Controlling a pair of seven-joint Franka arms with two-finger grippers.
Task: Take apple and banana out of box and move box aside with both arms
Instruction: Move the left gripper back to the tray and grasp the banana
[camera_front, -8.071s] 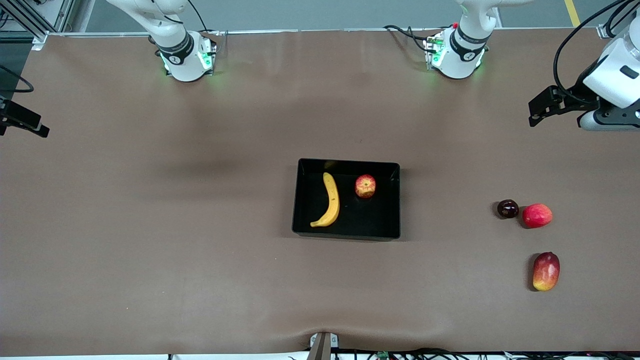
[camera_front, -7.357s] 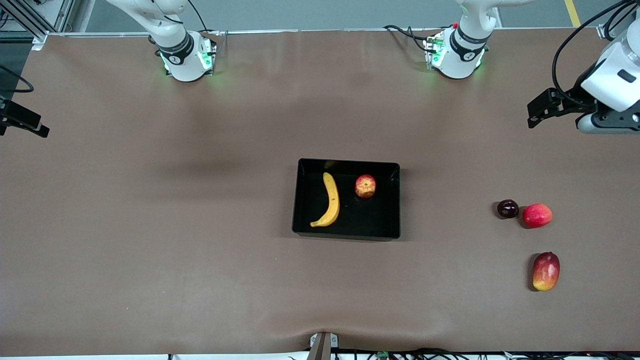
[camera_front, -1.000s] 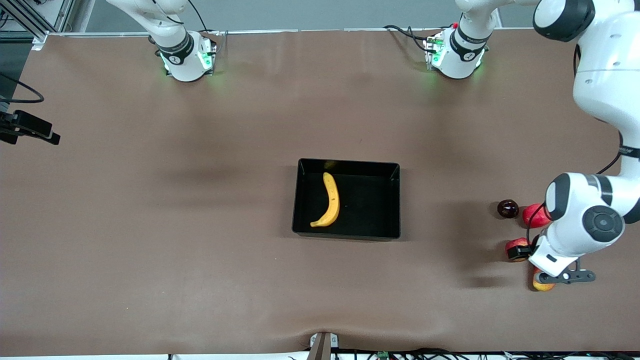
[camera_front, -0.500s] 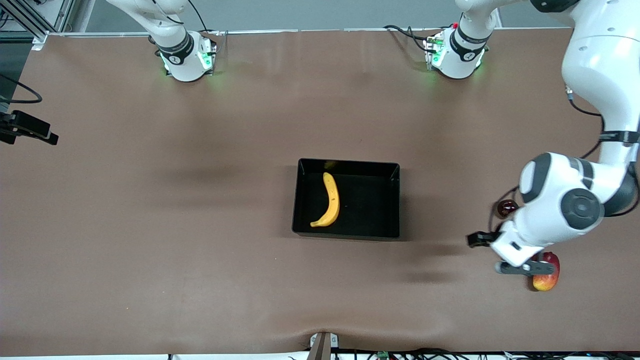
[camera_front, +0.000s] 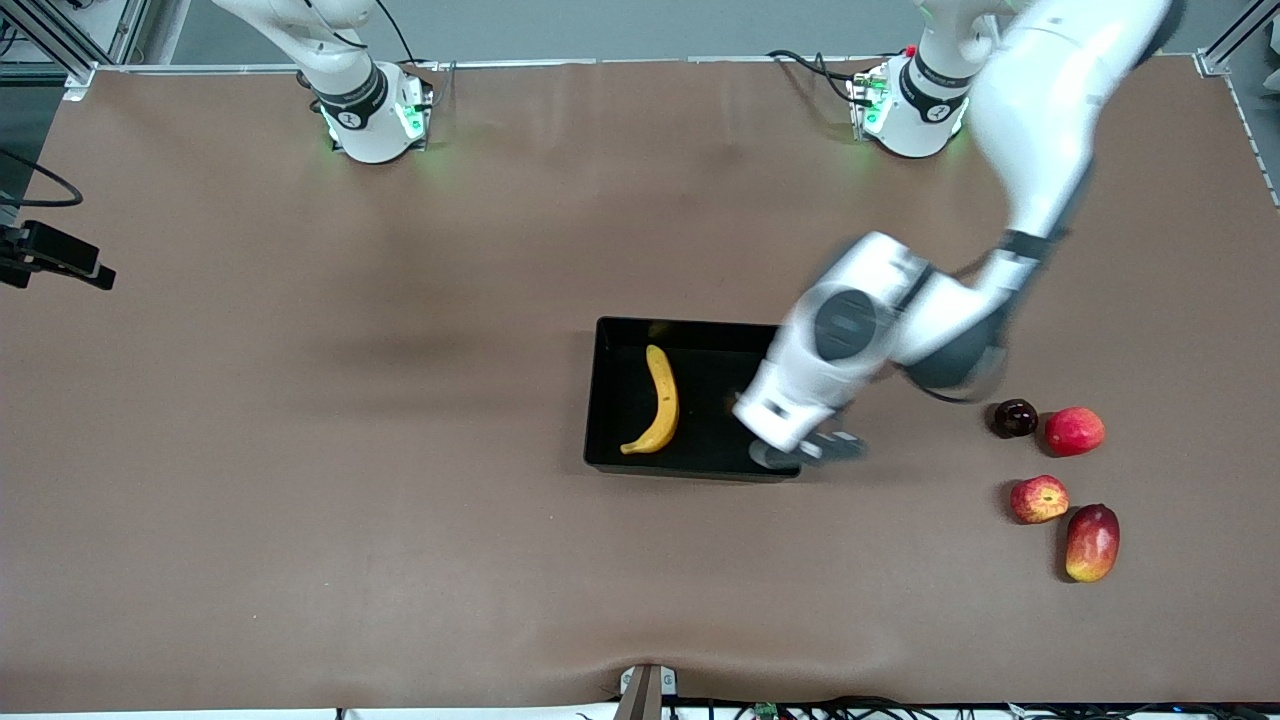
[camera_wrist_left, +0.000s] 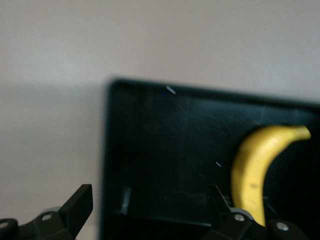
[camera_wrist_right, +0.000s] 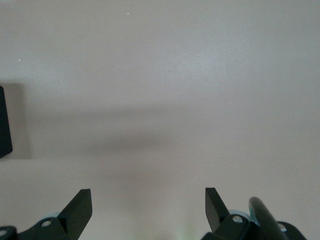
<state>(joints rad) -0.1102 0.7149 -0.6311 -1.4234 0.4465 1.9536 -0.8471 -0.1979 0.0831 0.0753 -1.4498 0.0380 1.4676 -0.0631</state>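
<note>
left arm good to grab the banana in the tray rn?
Probably yes. The left pincer is open over the black tray at its left-arm end, and the banana lies uncovered inside, nothing between them.

You had a matt brown cloth-like cover on the table (camera_front: 300, 450), smooth apart from faint creases near its front edge. The box (camera_front: 720, 455) looked like glossy black plastic, its floor carrying fine scratches and small glints in the left wrist view. The banana (camera_front: 661, 401) had a smooth, dull yellow skin. The apple (camera_front: 1038, 499) and mango (camera_front: 1091, 541) showed a soft sheen. The arm shells (camera_front: 1040, 110) were smooth white plastic, with matt black fingers (camera_wrist_left: 76, 207)
</note>
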